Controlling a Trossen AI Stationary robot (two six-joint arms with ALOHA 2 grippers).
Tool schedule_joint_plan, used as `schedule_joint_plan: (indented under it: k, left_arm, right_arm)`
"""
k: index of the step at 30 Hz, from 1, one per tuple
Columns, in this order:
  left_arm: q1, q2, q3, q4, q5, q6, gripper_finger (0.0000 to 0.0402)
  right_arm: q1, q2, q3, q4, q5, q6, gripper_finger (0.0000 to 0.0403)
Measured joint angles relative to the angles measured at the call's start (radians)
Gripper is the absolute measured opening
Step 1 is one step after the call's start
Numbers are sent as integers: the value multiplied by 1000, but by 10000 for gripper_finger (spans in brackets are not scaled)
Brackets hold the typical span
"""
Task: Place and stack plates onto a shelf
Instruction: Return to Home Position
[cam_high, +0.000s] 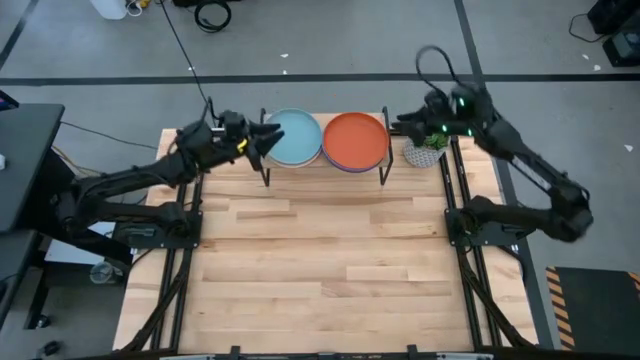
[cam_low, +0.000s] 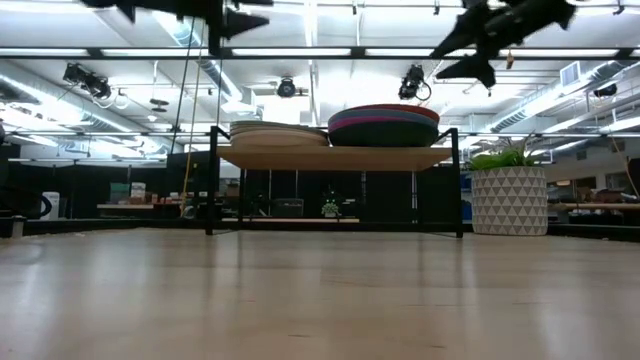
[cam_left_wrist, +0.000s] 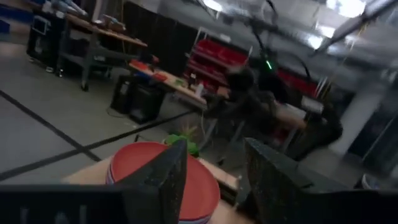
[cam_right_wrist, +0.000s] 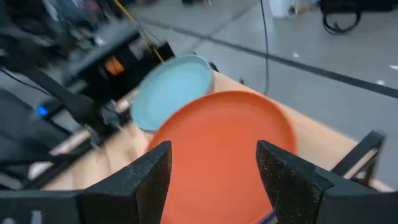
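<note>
Your orange plate (cam_high: 355, 140) tops one stack on the shelf (cam_low: 335, 157), on the side nearer the right gripper (cam_high: 402, 124). The teal plate (cam_high: 293, 138) tops a second stack just beside it, nearer the left gripper (cam_high: 270, 138). In the low view you can see more plates under each top one, darker ones under the orange and pale ones under the teal. The shelf stands at the far edge of the table (cam_high: 320, 260). The left gripper hangs at the teal plate's outer rim, well above the stack. Its fingers (cam_left_wrist: 168, 177) are spread with nothing between them, and the orange plate lies ahead of and below them. The right gripper hangs higher than the plates, just off the shelf's other end. Its fingers (cam_right_wrist: 140, 180) are also spread and empty, with the orange plate ahead of and below them and the teal plate beyond it. A white patterned pot (cam_low: 508, 200) holding a green plant sits on the table just beside the shelf, near and below the right fingers.
</note>
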Motion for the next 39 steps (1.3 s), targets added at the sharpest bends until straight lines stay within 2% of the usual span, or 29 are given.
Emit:
schedule_joint_plan:
  k: [5, 9, 13, 17, 21, 24, 27, 32, 39]
  left_arm:
    - [-4, -3, -155, 197, -31, -90, 140]
    - [-17, -29, -233, 216, -56, -154, 123]
    - [-92, -26, -312, 271, -90, -230, 107]
    - [-210, -31, -408, 363, -267, -266, 88]
    - [-322, -34, -507, 529, -437, -292, 69]
    - [-366, -34, -549, 576, -476, -300, 55]
    - [-363, -34, -567, 574, -446, -317, 42]
    - [-315, -34, -617, 569, -278, -378, 19]
    - [-245, -108, -791, 770, -70, -415, 7]
  right_arm:
    - [51, -216, -252, 215, 62, 148, 236]
    - [74, -359, -385, 259, 135, 220, 235]
    - [77, -460, -466, 265, 141, 250, 235]
    - [77, -539, -518, 263, 139, 255, 234]
    - [74, -616, -575, 248, 137, 274, 228]
    - [74, -666, -630, 248, 116, 293, 220]
    - [73, -705, -662, 242, 103, 300, 211]
    - [49, -766, -668, 161, 103, 321, 192]
    - [9, -879, -668, 43, 131, 402, 158]
